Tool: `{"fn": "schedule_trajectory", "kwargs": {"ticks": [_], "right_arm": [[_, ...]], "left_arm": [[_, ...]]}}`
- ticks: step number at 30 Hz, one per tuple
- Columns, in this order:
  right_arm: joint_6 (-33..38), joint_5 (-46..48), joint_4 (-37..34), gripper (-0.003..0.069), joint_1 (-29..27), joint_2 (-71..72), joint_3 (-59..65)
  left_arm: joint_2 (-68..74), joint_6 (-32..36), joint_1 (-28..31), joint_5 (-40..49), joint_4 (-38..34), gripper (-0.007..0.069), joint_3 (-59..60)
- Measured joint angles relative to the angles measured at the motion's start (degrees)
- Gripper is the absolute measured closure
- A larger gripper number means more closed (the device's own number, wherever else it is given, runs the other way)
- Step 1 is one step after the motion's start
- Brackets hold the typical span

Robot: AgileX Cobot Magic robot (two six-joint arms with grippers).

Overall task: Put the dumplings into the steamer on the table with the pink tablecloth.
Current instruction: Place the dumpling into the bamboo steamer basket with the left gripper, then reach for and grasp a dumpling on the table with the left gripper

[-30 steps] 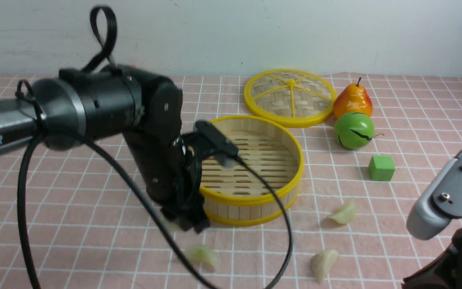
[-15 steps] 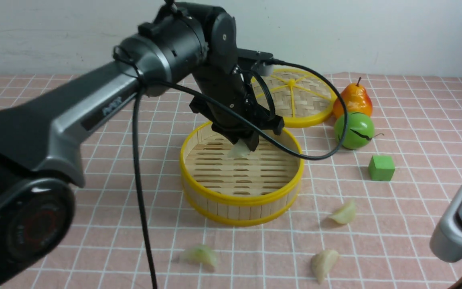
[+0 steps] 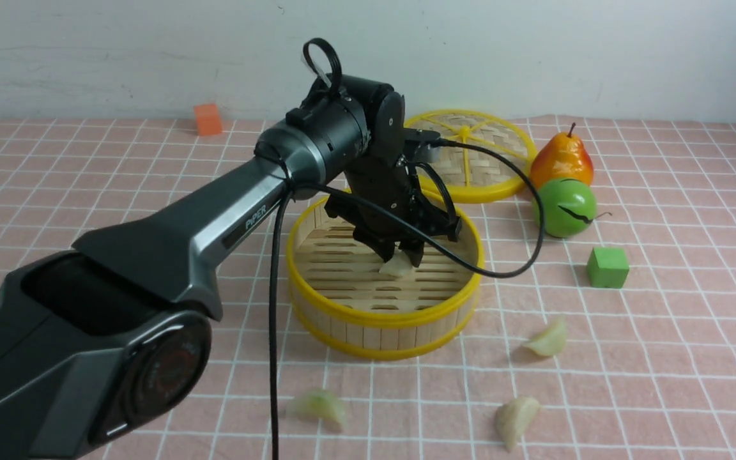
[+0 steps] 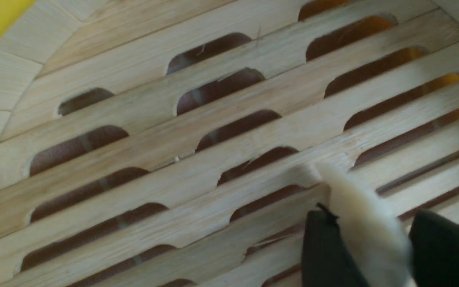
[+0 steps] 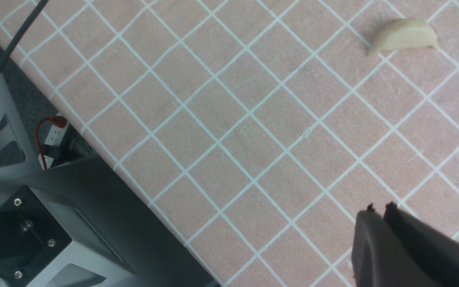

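Reached down into the steamer with the left gripper, tips just above the slatted floor. Between the black fingers, one dumpling, low against the slats near the middle. Too blurred in the left wrist view to say whether pinched or loose.

Across the near left of the table, the long grey left arm, hiding part of the steamer's back rim and the near edge of the flat woven lid behind. Looped out from the wrist, a black cable, hanging over the steamer's right rim.

Outside the basket, on the pink tablecloth, three more dumplings: one near the steamer's right side, two closer to the front edge.

Further right, a pear just beside a round green fruit, then a green cube. Far back left, an orange cube.

Out of the front view, the right gripper, clenched on nothing, over bare cloth.
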State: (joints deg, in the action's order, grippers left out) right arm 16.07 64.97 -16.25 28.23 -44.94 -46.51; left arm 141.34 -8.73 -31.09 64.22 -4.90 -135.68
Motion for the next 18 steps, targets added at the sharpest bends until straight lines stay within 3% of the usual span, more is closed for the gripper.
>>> {"fn": "schedule_trajectory", "kwargs": {"ticks": [2,5,11,16,18], "right_arm": [[0.0,0.1,0.4,0.0627,0.0,0.0,0.0],[0.0,0.3,0.4,0.0627,0.0,0.0,0.0],[0.0,0.5,0.4,0.0627,0.0,0.0,0.0],[0.0,0.4,0.4,0.0627,0.0,0.0,0.0],[0.0,0.1,0.6,0.0626,0.0,0.0,0.0]], "left_arm": [[-0.9,0.0,0.0,0.7,0.0,0.0212,0.0],[-4.1,0.0,0.0,2.5,0.1,0.0159,0.0],[-16.7,2.5,-0.5,6.3,2.5,0.0139,2.5],[-30.4,12.3,-3.1,6.8,5.6,0.014,16.6],[-35.1,19.8,-4.9,6.9,5.6,0.0142,27.2]]}}
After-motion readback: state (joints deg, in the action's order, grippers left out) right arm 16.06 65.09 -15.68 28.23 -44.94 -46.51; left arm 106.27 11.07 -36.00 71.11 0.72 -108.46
